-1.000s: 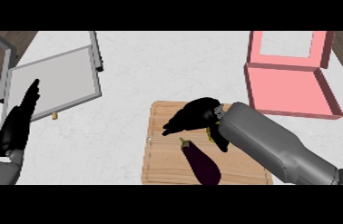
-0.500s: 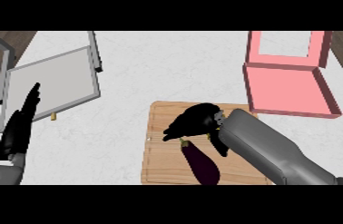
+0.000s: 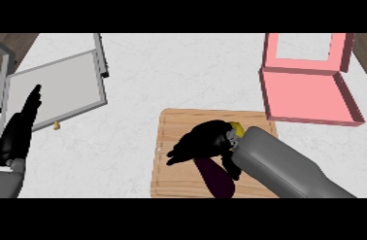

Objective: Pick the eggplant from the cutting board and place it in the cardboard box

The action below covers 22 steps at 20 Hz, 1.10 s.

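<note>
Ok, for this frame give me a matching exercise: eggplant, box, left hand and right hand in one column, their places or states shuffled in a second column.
Things:
1. eggplant
2. box
3. left hand
4. right hand

Places or states:
A. at the view's left edge, fingers straight
B. pink, upper right, lid open
C. lying on the cutting board
D. over the board, at the eggplant's far end

Pairs: 1-C, 2-B, 3-A, 4-D
</note>
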Available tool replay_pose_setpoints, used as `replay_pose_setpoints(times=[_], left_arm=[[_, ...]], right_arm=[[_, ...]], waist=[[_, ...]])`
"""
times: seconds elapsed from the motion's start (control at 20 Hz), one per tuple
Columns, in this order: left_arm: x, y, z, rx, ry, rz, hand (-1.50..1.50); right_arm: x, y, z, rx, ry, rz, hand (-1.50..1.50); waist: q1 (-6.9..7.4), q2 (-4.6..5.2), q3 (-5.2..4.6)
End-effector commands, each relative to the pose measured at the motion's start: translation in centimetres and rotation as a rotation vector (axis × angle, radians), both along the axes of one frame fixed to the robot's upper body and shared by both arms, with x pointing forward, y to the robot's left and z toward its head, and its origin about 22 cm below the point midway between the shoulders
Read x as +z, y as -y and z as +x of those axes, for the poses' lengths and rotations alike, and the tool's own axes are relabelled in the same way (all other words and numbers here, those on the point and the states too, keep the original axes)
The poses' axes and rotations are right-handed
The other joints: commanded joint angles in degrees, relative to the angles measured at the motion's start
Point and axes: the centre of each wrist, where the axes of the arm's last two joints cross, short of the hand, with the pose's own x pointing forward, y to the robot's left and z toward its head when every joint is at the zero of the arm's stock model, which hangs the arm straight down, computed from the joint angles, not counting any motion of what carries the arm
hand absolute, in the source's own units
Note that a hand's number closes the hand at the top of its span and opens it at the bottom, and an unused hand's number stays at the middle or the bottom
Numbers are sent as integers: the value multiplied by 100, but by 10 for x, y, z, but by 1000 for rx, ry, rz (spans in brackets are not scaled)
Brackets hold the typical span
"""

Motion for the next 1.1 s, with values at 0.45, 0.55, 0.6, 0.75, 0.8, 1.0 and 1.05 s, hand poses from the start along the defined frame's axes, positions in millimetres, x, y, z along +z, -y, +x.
replay_pose_setpoints(times=[0.45,0.55,0.6,0.75,0.8,1.0,1.05], left_arm=[[10,10,11,7,15,14,0],[2,-2,6,3,-5,3,0],[-7,-13,-12,-4,2,14,0],[3,-2,-5,-21,1,-3,0],[6,-3,-10,-10,-9,2,0],[-3,4,5,-1,15,15,0],[4,-5,-3,-12,-7,12,0]], right_arm=[[-6,-14,-23,18,29,-165,-150],[-23,-1,-27,22,18,-185,-150],[-36,-20,-33,12,3,-158,-150],[-46,-3,-30,4,113,-22,150],[-45,3,-16,-2,142,0,150],[-51,-24,-26,-9,197,61,150],[-50,8,-39,-21,220,86,150]], waist=[[1,4,1],[5,8,0],[40,10,0],[35,13,3],[66,15,5],[27,14,1],[-3,-2,2]])
